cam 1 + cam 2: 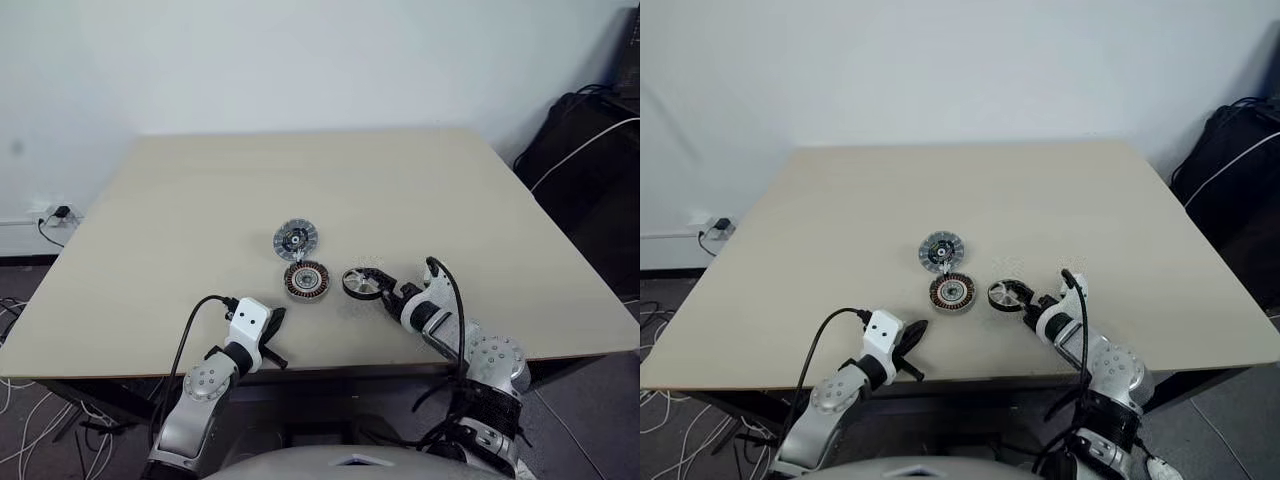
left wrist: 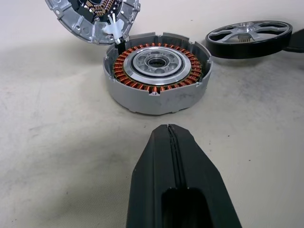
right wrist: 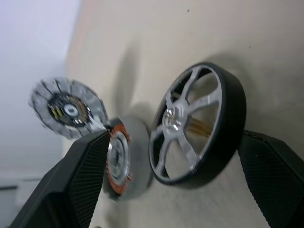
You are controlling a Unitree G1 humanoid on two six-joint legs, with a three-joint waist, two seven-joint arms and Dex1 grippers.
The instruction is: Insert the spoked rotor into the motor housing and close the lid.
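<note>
The spoked rotor (image 1: 362, 283), a silver wheel with a dark rim, lies on the table (image 1: 200, 200) just right of the motor housing (image 1: 307, 280), whose copper windings face up. Touching the housing's far edge, the lid (image 1: 295, 239) is propped up steeply with its ribbed face toward me. My right gripper (image 3: 175, 137) is open, one finger on each side of the rotor (image 3: 194, 123) and not clamped on it. My left gripper (image 2: 171, 156) is shut and empty, a short way in front of the housing (image 2: 156, 71) near the table's front edge.
A black bag (image 1: 590, 150) with a white cable sits on the floor to the right of the table. A wall socket (image 1: 55, 213) with a plug is at the far left. The front table edge runs just under both wrists.
</note>
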